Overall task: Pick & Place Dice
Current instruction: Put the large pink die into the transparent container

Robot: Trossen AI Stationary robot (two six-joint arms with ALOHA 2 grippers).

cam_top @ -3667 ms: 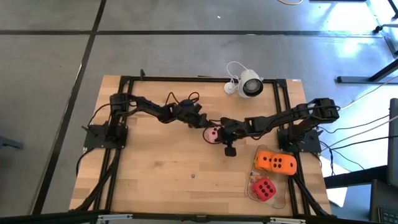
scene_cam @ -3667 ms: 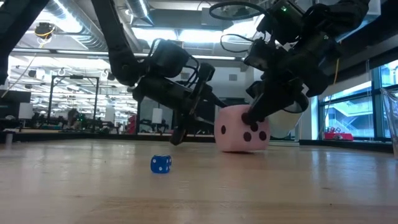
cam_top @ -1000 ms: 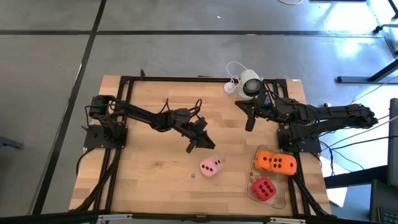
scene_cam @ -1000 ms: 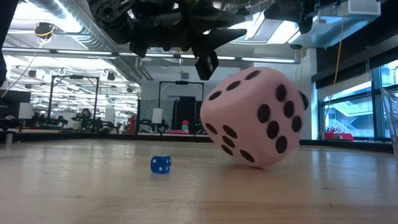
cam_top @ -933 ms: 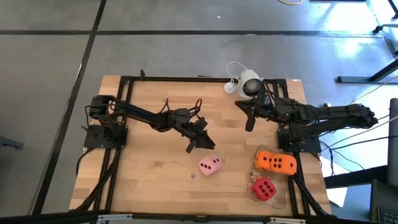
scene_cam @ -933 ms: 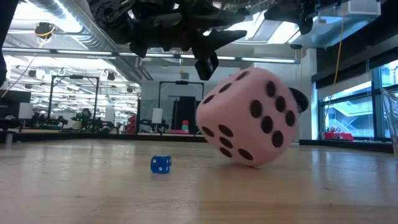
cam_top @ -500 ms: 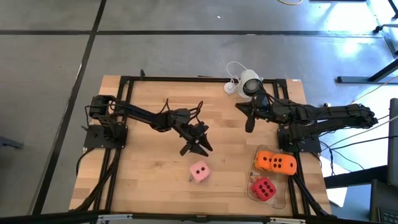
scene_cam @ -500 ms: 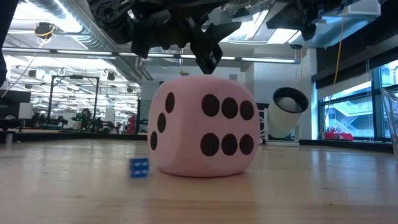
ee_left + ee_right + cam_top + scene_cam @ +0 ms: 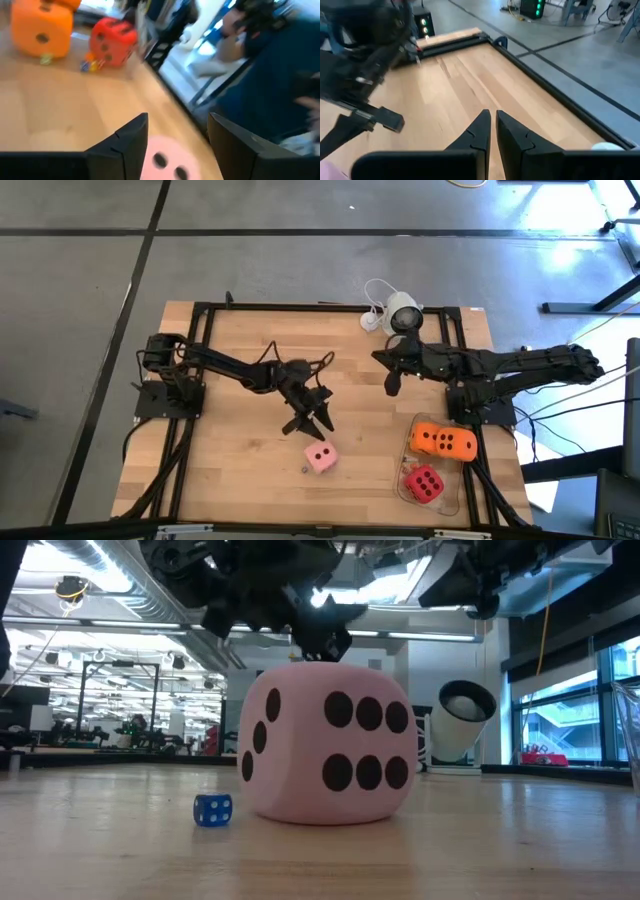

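The left gripper hangs with its fingers released and empty, spread above the pale pink die, which rests flat on the desk near the front middle, apart from them; it looks set down there for a regrasp or a push toward the other dice. A small blue die lies just left of it. The left arm reaches from the left edge, bent down toward the centre. The right gripper, fingers clenched on nothing, waits at the far right, arm stretched high. The orange dice and red die sit in a clear tray at the near right
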